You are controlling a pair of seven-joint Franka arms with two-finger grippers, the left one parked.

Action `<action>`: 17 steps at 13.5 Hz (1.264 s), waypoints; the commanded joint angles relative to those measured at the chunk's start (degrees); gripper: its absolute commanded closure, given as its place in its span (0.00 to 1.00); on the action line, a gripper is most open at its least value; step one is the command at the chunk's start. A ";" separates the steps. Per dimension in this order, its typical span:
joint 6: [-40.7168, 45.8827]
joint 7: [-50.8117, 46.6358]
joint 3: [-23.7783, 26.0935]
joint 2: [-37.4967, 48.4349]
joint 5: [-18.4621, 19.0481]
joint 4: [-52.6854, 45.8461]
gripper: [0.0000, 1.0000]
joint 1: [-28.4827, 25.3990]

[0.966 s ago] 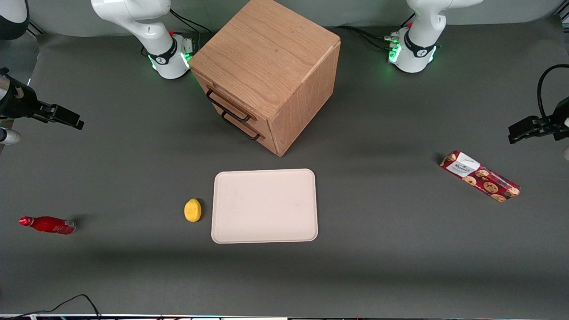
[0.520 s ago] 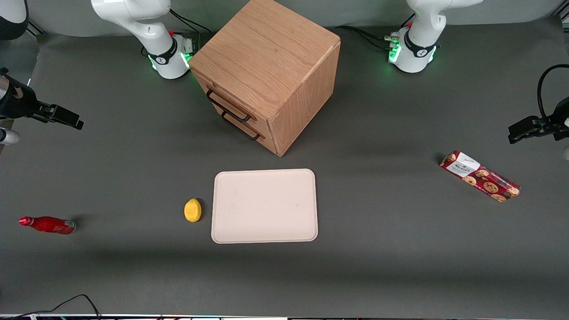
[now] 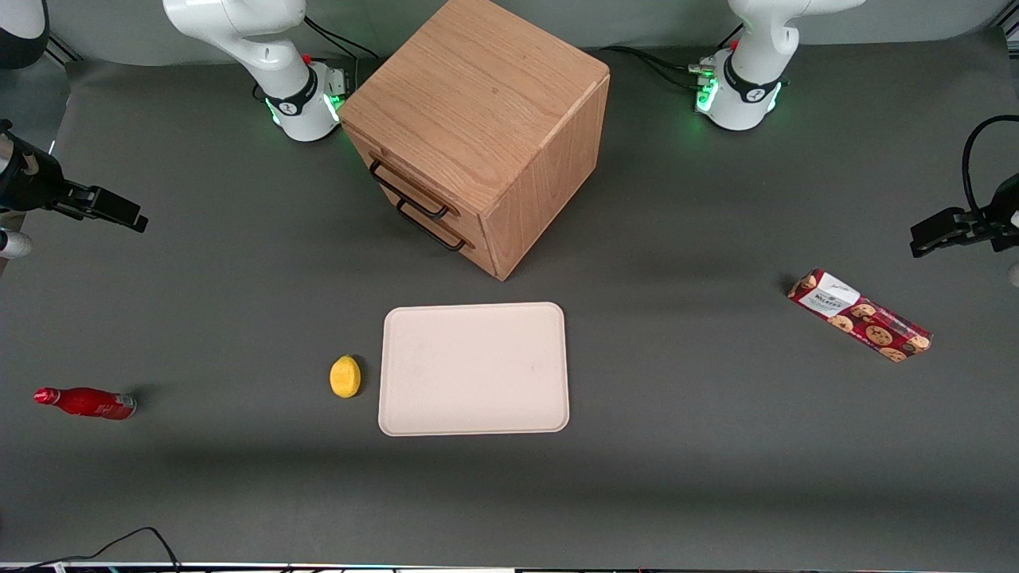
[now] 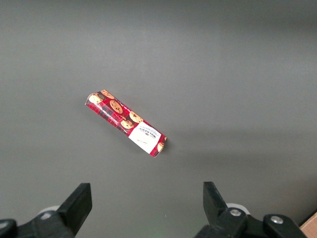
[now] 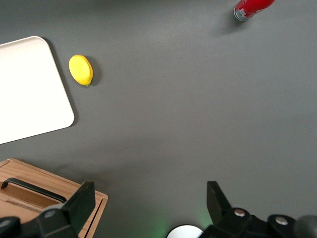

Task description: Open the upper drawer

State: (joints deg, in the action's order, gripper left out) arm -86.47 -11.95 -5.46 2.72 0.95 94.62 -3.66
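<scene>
The oak cabinet [image 3: 478, 103] stands at the back middle of the table, its drawer fronts turned toward the working arm's end. The upper drawer [image 3: 396, 177] is shut, with its black bar handle [image 3: 407, 193] above the lower drawer's handle [image 3: 431, 231]. My right gripper [image 3: 127, 215] hangs above the table toward the working arm's end, well apart from the cabinet. It is open and empty in the right wrist view [image 5: 148, 206]. That view also shows a corner of the cabinet [image 5: 84, 201] with one black handle [image 5: 32, 190].
A cream tray [image 3: 474, 368] lies nearer the front camera than the cabinet, with a yellow lemon [image 3: 345, 376] beside it. A red bottle [image 3: 86, 402] lies toward the working arm's end. A red cookie box [image 3: 860, 314] lies toward the parked arm's end.
My right gripper has hardly moved. The drawers and the objects have not moved.
</scene>
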 commanded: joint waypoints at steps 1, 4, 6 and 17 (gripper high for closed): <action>0.69 0.70 0.27 -0.96 0.54 -2.59 0.00 0.23; 0.77 0.79 0.79 -1.14 0.54 -2.95 0.00 -0.56; 1.12 2.45 0.80 -1.05 -2.42 -2.95 0.00 -2.83; 3.68 2.81 0.18 -0.34 -5.43 -3.13 0.00 -27.18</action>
State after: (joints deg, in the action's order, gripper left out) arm -83.95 -10.44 -4.24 2.77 -4.05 92.47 -27.72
